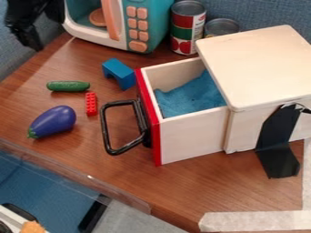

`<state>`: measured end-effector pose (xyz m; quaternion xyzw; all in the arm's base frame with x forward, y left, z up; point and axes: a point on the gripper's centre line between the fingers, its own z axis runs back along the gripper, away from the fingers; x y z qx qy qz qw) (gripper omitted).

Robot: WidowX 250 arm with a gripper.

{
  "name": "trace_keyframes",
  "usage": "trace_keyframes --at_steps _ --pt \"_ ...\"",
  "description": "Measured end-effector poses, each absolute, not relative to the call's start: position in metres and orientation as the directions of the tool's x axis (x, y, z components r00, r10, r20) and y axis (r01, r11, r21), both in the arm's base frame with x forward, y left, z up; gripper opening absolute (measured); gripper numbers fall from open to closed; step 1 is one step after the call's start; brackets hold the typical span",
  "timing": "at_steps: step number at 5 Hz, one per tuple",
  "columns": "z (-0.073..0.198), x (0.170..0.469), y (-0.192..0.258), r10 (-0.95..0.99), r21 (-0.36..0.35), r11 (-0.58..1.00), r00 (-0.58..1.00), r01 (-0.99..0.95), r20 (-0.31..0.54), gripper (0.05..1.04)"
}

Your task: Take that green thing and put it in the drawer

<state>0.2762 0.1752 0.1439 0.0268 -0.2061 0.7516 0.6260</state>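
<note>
One green cucumber (68, 86) lies on the brown wood tabletop (182, 186), outside the open drawer (191, 139), which has blue cloth (191, 95) in it. A blue wall (243, 12) is behind. The tall can (184, 29) has a colorful label. The black gripper (34, 44) points down, top left; I can't tell how wide it is.

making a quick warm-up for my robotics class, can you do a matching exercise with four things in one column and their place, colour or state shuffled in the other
1. cucumber
2. drawer
3. toy brick
4. gripper

A. at the top left of the view
B. red, on the table near the eggplant
C. pulled open
D. green, lying on the table

Right pairs: 1-D, 2-C, 3-B, 4-A
</note>
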Motion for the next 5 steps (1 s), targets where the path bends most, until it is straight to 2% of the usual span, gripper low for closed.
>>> trace_keyframes --at_steps 1,2,3,5 --pt "0.125 0.292 0.178 0.910 -0.188 -0.258 -0.304 -0.948 0.283 1.000" --pt "0.118 0.310 0.182 0.898 -0.157 -0.337 -0.367 -0.928 0.244 1.000" --pt "0.108 0.311 0.195 0.884 -0.130 -0.382 -0.403 -0.915 0.238 1.000" --pt "0.089 0.306 0.211 0.877 -0.126 -0.388 -0.408 -0.913 0.253 1.000"
